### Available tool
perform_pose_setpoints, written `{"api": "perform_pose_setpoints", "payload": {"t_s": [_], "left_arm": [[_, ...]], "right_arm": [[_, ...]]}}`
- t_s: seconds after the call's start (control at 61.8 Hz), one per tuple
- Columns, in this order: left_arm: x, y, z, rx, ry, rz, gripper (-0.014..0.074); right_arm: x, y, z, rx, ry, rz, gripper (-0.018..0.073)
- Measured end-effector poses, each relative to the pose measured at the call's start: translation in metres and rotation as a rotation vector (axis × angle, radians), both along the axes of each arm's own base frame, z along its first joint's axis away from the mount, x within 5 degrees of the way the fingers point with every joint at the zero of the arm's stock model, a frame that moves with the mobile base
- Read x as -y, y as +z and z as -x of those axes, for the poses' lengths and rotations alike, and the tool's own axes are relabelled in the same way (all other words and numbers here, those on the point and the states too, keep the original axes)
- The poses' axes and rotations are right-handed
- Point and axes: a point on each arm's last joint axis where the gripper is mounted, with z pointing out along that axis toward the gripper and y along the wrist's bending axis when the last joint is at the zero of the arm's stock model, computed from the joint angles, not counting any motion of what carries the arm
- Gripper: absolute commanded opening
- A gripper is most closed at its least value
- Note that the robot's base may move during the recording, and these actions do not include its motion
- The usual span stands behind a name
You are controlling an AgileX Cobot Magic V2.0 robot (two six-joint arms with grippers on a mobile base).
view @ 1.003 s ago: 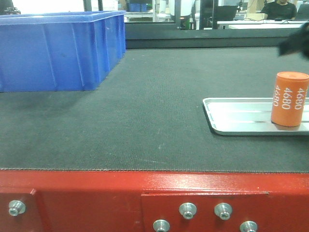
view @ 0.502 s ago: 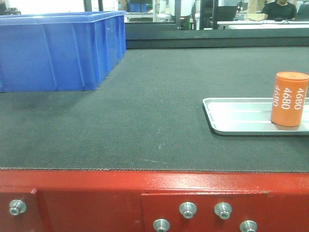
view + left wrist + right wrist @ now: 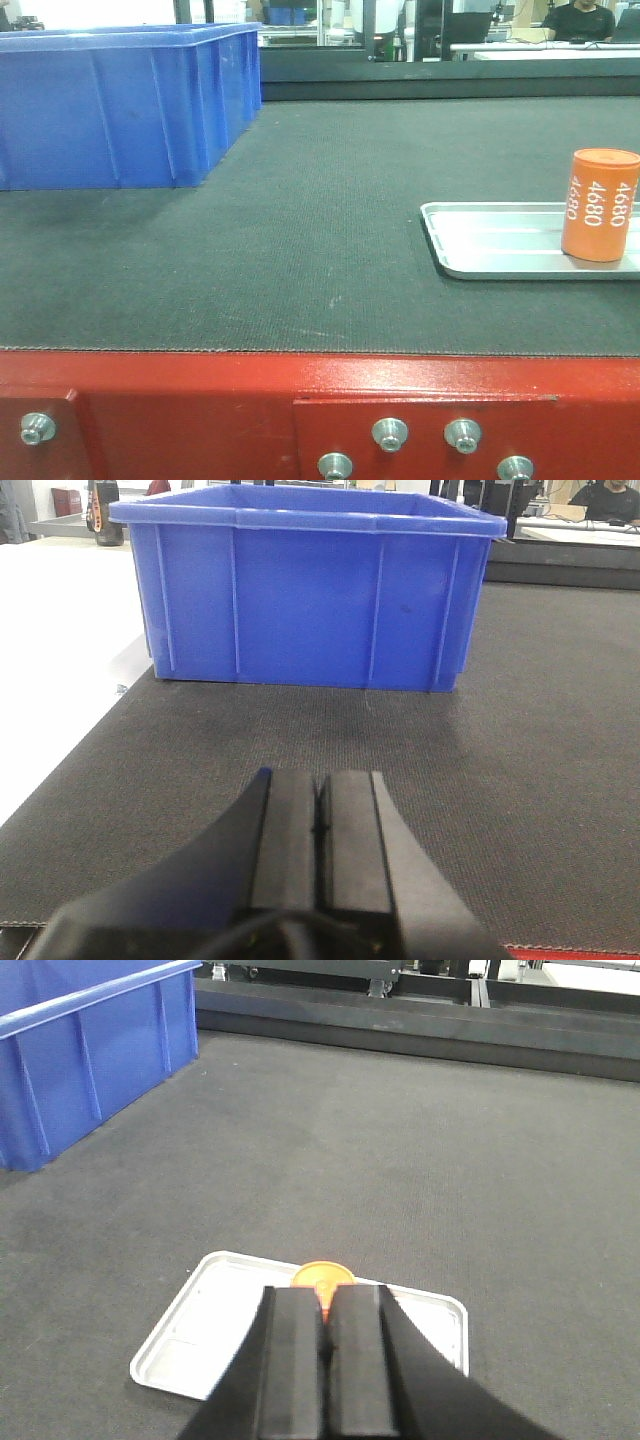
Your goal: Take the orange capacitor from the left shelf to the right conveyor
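Upright, the orange capacitor (image 3: 599, 204) stands in a silver tray (image 3: 480, 240); both grippers (image 3: 320, 825) (image 3: 326, 1345) are closed, empty.

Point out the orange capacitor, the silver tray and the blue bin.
orange capacitor (image 3: 599, 205): front view, middle of its printed side.
silver tray (image 3: 490, 240): front view, bare floor left of the capacitor.
blue bin (image 3: 305, 608): left wrist view, near wall.
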Motion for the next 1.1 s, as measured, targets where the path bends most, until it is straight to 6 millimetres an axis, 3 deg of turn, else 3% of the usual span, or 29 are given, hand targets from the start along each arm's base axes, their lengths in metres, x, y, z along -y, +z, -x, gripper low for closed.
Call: {"api": "perform_pose_setpoints", "payload": {"t_s": [0.243,0.372,0.566,0.744,1.1], "left_arm": [[0.0,0.0,0.0,0.0,0.0,0.0,-0.0127],[0.0,0.0,0.0,0.0,0.0,0.0,-0.0127],[0.0,0.0,0.0,0.0,0.0,0.0,-0.0127],[0.0,0.0,0.0,0.0,0.0,0.0,-0.0127],[0.0,0.0,0.0,0.0,0.0,0.0,-0.0127]], "right_arm": [[0.001,-0.008,0.002,0.003,-0.012,0.0,0.0056],[0.009,-0.019,0.016,0.041,-0.084,-0.005,0.0056],[0.015,-0.069,0.035,0.071,-0.19,-0.031,0.0056],[0.016,-0.111,0.036,0.103,-0.201,-0.053,0.0056],[0.016,-0.111,0.035,0.131,-0.202,-0.073,0.0056]]}}
